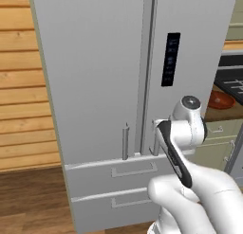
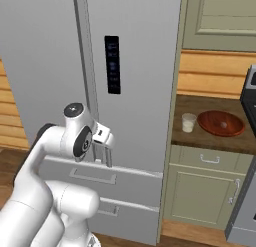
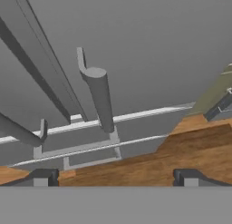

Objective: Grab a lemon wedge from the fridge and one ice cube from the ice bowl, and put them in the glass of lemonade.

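Note:
The grey double-door fridge (image 1: 99, 76) fills the view ahead, both doors shut, so the lemon wedge is hidden. My gripper (image 2: 106, 152) is open and sits just in front of the upper end of the right door's bar handle (image 3: 100, 98). That handle rises between my fingertips (image 3: 43, 177) in the hand view, with nothing held. The left door's handle (image 1: 125, 142) stands beside it. On the counter to the right are the glass of lemonade (image 2: 188, 122) and the reddish-brown ice bowl (image 2: 221, 122); what lies in the bowl is too small to tell.
Two fridge drawers (image 1: 128, 174) with flat pulls lie below the doors. A beige base cabinet (image 2: 202, 188) carries the wooden counter (image 2: 210, 138) on the right, with a stove edge (image 2: 248, 98) beyond it. Wood-plank wall (image 1: 21, 86) stands to the left.

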